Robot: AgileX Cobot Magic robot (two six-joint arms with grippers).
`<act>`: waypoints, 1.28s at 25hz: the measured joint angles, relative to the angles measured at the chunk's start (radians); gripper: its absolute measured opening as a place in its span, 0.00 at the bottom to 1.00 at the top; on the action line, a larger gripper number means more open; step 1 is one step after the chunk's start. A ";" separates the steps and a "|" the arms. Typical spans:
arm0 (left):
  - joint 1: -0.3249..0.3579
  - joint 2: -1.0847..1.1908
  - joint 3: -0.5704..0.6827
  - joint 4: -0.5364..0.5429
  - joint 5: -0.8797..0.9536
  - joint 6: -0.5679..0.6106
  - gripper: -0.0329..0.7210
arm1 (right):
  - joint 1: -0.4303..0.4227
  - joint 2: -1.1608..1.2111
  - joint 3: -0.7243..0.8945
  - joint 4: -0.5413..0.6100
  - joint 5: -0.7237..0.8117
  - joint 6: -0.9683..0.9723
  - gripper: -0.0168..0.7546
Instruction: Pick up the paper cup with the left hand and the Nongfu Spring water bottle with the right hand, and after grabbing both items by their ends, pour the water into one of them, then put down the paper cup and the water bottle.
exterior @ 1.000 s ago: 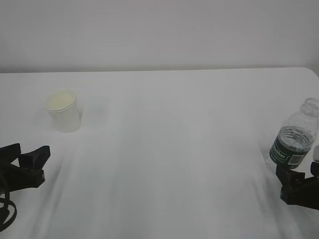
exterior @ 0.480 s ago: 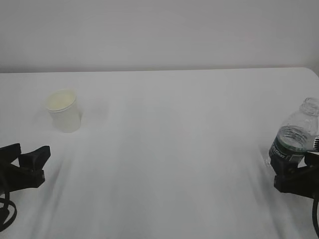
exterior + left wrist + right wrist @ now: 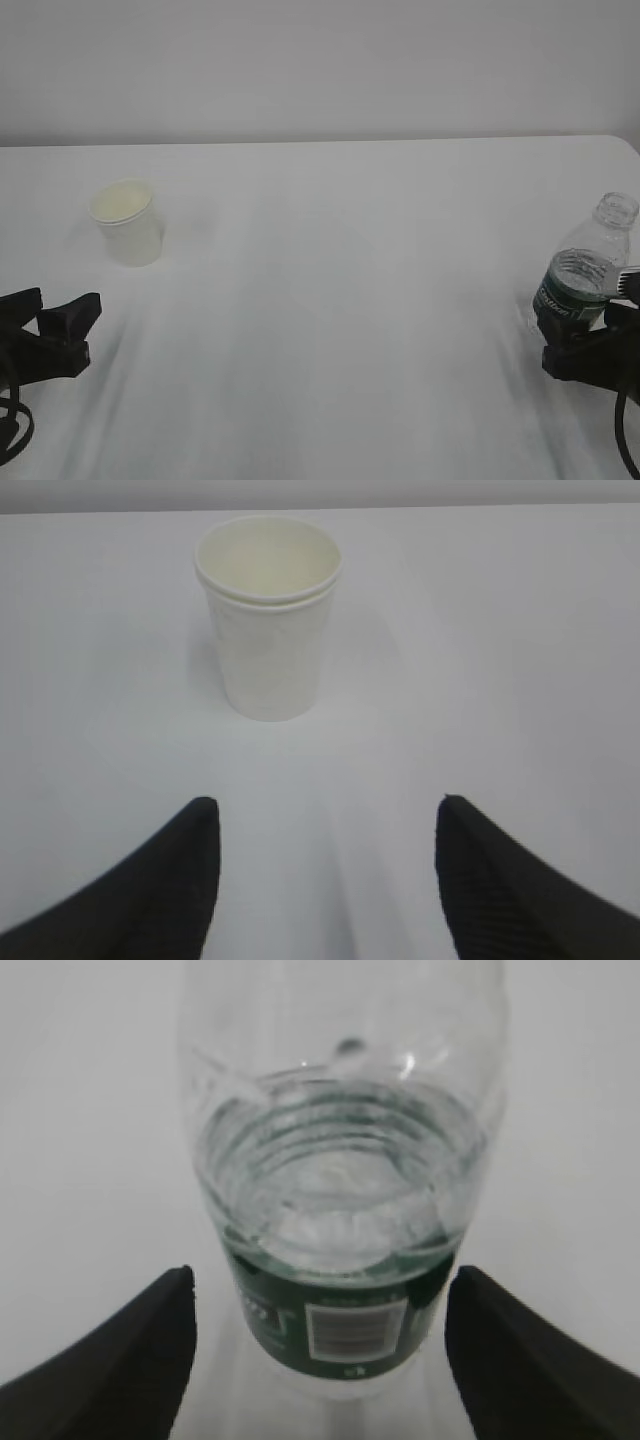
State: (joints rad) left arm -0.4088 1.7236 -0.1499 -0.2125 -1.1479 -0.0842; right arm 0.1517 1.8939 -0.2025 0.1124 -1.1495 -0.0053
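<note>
While the paper cup [image 3: 268,615] is standing ahead of the spread left hand [image 3: 325,880], the bottle [image 3: 340,1190] is sitting between the right hand's [image 3: 320,1350] parted jaws, unheld.

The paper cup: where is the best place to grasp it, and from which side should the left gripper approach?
Grip the paper cup across its side wall, likely below the rolled rim. It stands upright, straight ahead of the open left gripper, so a level, forward approach should fit.
</note>
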 joint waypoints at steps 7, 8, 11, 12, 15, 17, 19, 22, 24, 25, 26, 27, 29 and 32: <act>0.000 0.000 0.000 0.000 0.000 0.008 0.69 | 0.000 0.052 -0.054 0.006 0.000 0.000 0.79; 0.000 0.000 0.000 0.000 0.000 0.008 0.69 | 0.000 0.052 -0.065 0.005 0.000 0.000 0.79; 0.000 0.000 0.000 0.000 0.000 0.010 0.69 | 0.000 0.052 -0.085 0.006 0.000 0.000 0.79; 0.000 0.000 0.000 0.000 0.000 0.010 0.69 | 0.000 0.052 -0.093 0.008 0.000 0.000 0.79; 0.000 0.000 0.000 0.000 0.000 0.010 0.69 | 0.000 0.054 -0.107 0.013 0.000 0.000 0.79; 0.000 0.000 0.000 0.000 0.000 0.011 0.69 | 0.000 0.061 -0.119 0.018 0.000 0.000 0.79; 0.000 0.000 0.000 0.000 0.000 0.013 0.69 | 0.000 0.077 -0.131 0.019 0.000 0.000 0.79; 0.000 0.000 0.000 0.000 0.000 0.015 0.69 | 0.000 0.103 -0.147 0.021 0.000 0.000 0.79; 0.000 0.000 0.000 0.000 0.000 0.015 0.69 | 0.000 0.111 -0.154 0.021 0.000 0.000 0.79; 0.000 0.000 0.000 0.000 0.000 0.015 0.69 | 0.000 0.110 -0.159 0.021 0.000 0.000 0.79; 0.000 0.000 0.000 -0.002 0.000 0.015 0.69 | 0.000 0.110 -0.163 0.021 0.000 0.000 0.79; 0.000 0.000 0.000 -0.002 0.000 0.015 0.69 | 0.000 0.110 -0.165 0.021 0.000 0.000 0.79; 0.000 0.000 0.000 -0.008 0.000 0.015 0.69 | 0.000 0.110 -0.168 0.021 0.000 0.000 0.79; 0.000 0.000 0.000 -0.012 0.000 0.015 0.69 | 0.000 0.110 -0.168 0.023 0.000 0.000 0.78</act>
State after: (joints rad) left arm -0.4088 1.7236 -0.1499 -0.2241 -1.1479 -0.0693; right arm 0.1517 2.0043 -0.3700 0.1352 -1.1495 -0.0053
